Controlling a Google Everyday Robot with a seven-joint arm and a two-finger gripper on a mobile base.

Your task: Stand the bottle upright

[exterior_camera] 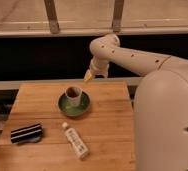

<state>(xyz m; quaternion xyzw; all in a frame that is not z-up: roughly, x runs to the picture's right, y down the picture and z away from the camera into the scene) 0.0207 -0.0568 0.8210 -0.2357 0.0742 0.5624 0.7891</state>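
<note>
The bottle [75, 140] is small, slim and white with a white cap and a pale printed label. It lies on its side on the wooden table [107, 125], near the front, cap pointing to the back left. My gripper [89, 76] hangs in the air above the table's back edge, behind the cup and well away from the bottle. Its tip looks yellowish. Nothing shows in it.
A white cup with a brown inside [73, 96] stands on a green saucer [73, 105] in the middle of the table. A black-and-white striped block [26, 133] lies at the front left. My white arm and body [167, 120] fill the right side.
</note>
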